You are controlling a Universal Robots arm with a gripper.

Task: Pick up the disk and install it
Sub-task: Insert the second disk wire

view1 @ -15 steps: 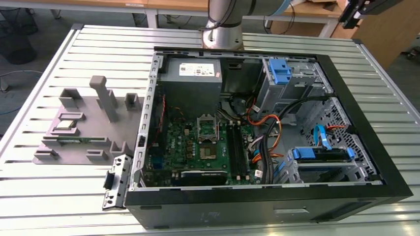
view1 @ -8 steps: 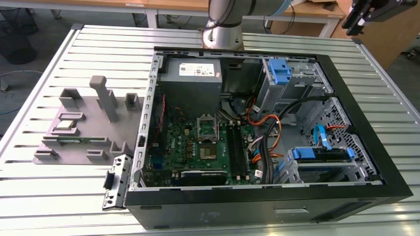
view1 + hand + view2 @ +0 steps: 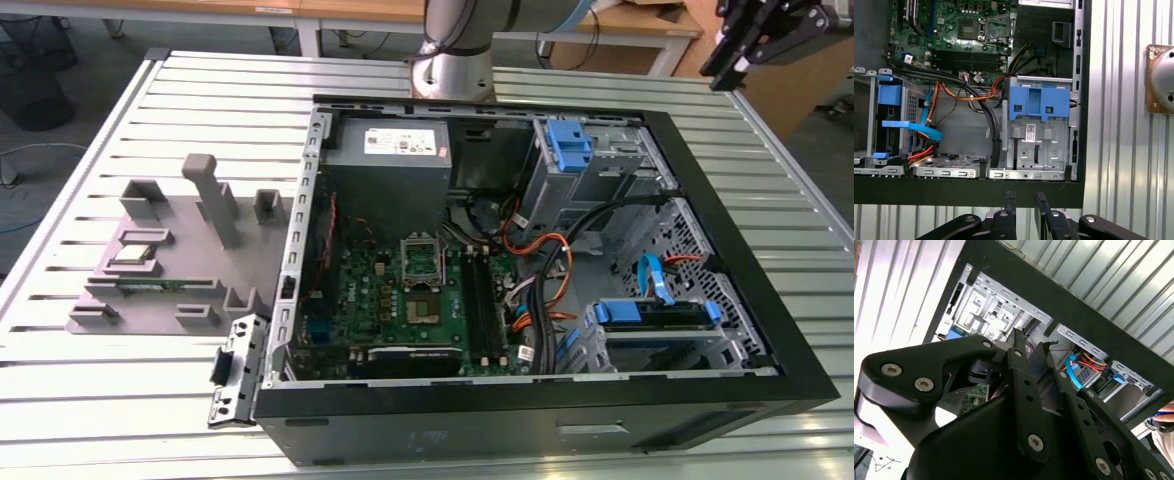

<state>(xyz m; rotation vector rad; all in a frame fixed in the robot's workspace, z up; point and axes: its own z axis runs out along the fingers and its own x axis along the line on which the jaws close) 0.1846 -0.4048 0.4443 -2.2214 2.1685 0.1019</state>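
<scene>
Over the case's (image 3: 747,300) rim, above bare slatted table (image 3: 80,420), the gripper (image 3: 1025,198) hangs with fingers nearly closed on nothing, while the disk (image 3: 650,313) sits in its bay in the case's corner at the exterior view's lower right, among cables (image 3: 561,250).

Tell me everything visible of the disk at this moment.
The disk sits edge-on in a metal drive cage inside the open computer case, near the corner at the exterior view's right. Blue plastic rails cap both ends; the body between looks flat and dark. Its label is hidden. A blue cable arcs just above. The gripper is outside the case, not touching it.
</scene>
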